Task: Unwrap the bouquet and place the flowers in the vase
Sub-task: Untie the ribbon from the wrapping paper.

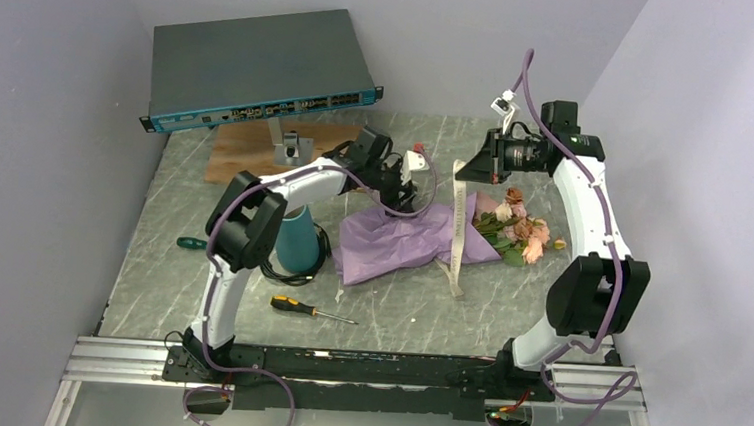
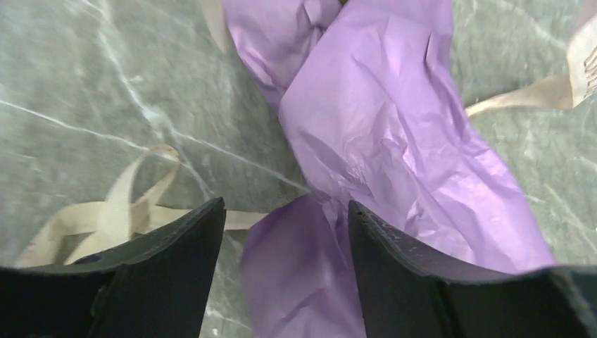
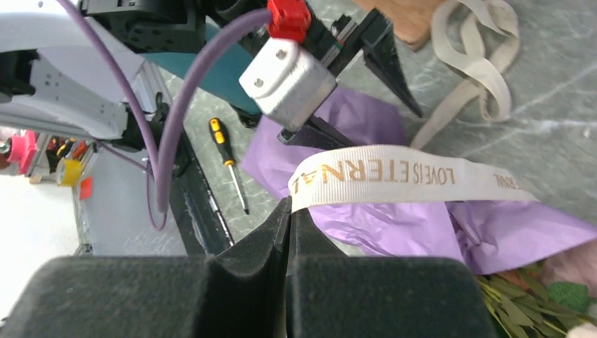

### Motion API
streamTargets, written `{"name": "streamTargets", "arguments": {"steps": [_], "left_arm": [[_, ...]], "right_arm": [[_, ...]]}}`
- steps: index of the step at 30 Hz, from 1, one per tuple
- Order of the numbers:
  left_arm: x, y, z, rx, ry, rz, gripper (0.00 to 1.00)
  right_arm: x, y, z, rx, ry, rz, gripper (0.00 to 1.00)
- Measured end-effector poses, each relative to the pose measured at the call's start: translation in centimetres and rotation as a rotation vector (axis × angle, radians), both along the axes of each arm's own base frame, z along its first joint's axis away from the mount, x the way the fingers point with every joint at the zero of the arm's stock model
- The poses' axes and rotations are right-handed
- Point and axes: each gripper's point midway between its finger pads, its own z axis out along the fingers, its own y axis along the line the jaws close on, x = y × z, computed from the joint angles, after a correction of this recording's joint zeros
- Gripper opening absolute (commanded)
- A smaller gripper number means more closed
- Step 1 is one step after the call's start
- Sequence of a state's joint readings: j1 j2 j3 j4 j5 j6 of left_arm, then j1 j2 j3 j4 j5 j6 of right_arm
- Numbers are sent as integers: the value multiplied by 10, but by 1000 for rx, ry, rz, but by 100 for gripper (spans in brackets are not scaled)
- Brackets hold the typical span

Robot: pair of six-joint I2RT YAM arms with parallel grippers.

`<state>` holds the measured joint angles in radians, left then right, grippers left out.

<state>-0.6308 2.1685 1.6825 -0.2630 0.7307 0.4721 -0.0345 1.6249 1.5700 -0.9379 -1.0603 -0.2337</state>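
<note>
The vase (image 1: 298, 246) stands upright, flowers (image 1: 522, 233) lying well apart.

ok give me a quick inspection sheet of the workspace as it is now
surface: grey marbled table, no spills seen
job's things: purple paper still wrapped round the stems, flowers lying at its right end, ribbon loose, vase upright at left with no flowers in
clutter: yellow screwdriver, green screwdriver
grippers: left gripper open over the paper, right gripper shut on the ribbon
cables: black coil at the vase's foot, purple cables along both arms
surroundings: network switch and wooden board at the back, plain walls
</note>
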Motion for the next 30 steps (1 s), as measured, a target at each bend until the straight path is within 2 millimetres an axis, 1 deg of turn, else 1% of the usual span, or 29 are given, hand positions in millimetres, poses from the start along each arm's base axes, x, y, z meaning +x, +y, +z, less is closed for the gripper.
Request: {"name": "streamTargets", "arguments": {"steps": [1,3,5,8,10,14,15,19,24,28,30], "left_arm": [[0,-1,8,-28,-15,3,73],[4,-3,31,-90,-57,12,74],[11,-10,58,-162,-111,14,76],[15,-21,88,-246,-172,5,80],[15,-28,100,-282,-198,-8,81],[8,-42,113,-327,-226,-41,77],[6,-45,116,-333,-227,-48,71],[3,-60,129,-366,-228,-75,54],[-3,-65,141,-395,-198,-99,31],[-7,-68,164,-440,-179,-124,7],[-9,-69,174,-459,-171,-129,1]], "right_arm": [[-3,2,5,9,-15,12,0],[-9,5,11,26,-32,35,0],[-13,7,15,43,-40,54,0],[-19,10,21,65,-47,75,0],[-22,11,25,75,-53,85,0],[-26,13,40,93,-92,104,0],[-27,13,45,97,-107,108,0],[-33,15,61,106,-155,118,0],[-38,15,73,108,-186,118,0],[-36,15,77,112,-186,109,0],[-34,16,83,117,-195,103,0]]}}
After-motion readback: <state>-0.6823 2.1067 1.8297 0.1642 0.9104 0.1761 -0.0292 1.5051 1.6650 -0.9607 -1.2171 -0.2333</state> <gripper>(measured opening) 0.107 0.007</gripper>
